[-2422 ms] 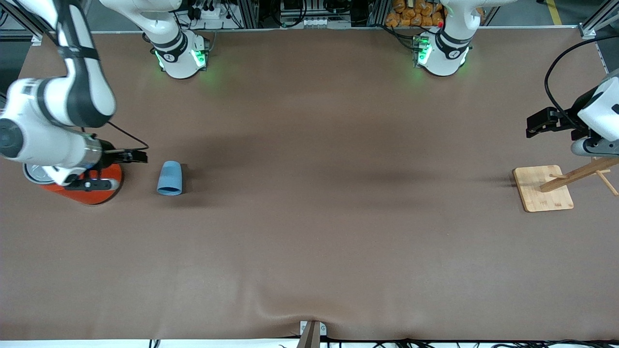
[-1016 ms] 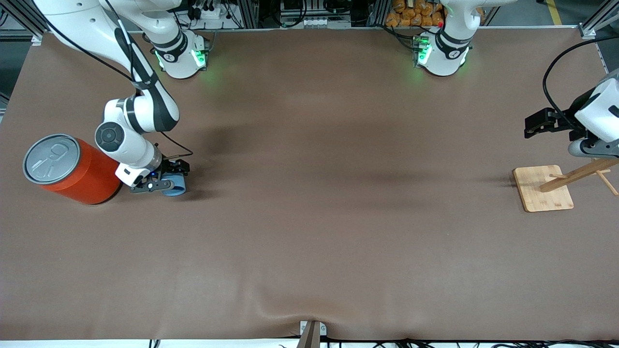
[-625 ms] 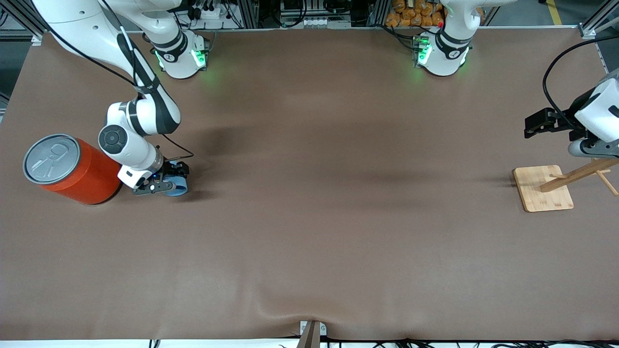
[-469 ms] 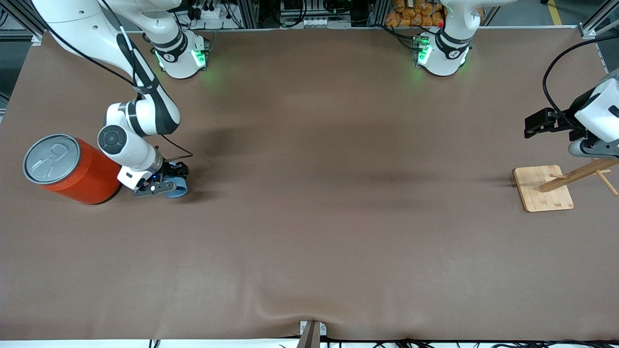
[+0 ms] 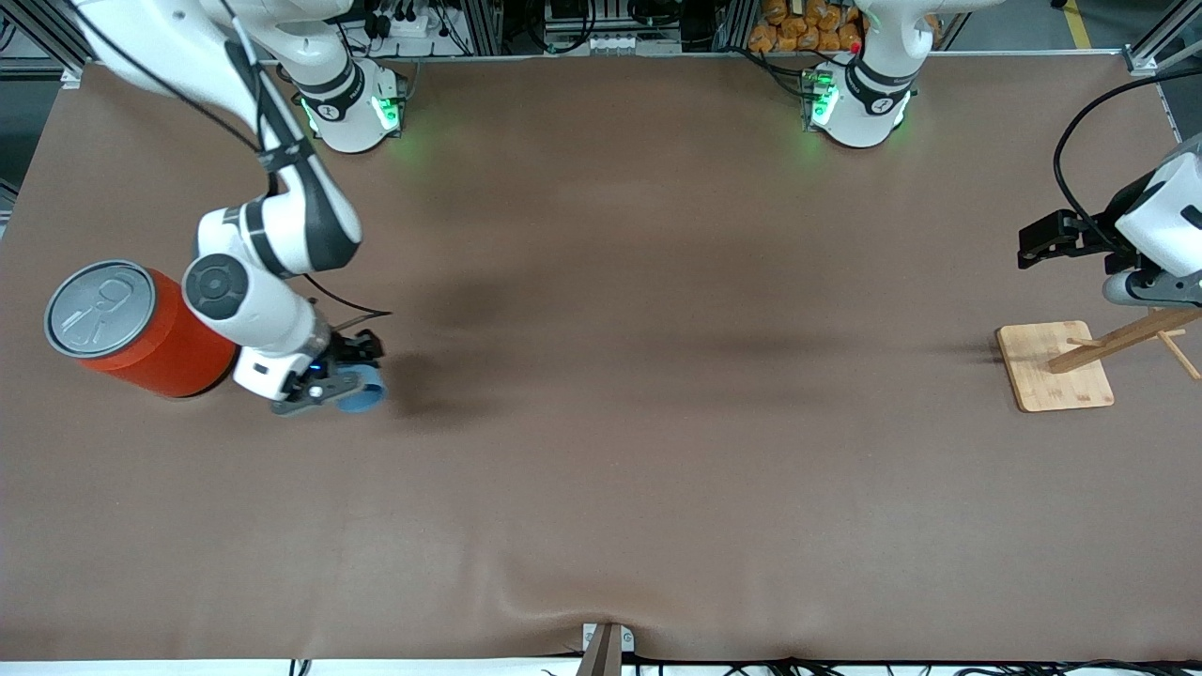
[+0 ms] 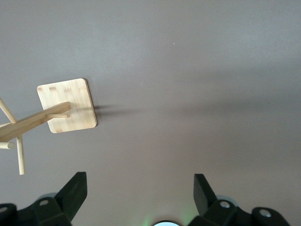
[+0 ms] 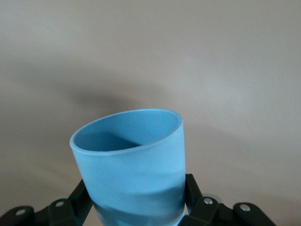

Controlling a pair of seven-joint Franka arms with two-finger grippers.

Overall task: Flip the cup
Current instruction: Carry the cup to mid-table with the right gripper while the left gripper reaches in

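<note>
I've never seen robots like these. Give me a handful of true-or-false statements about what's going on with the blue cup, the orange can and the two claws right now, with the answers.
1. The right claw is shut on the cup. True.
2. The cup stands inside the orange can. False: the can's lid is closed, and the cup is beside it, held over the table.
3. The left claw is open and holds nothing. True.
4. The left claw grips the wooden stand. False: it hovers above the stand, apart from it.
5. The orange can lies crushed flat. False: it stands whole.
</note>
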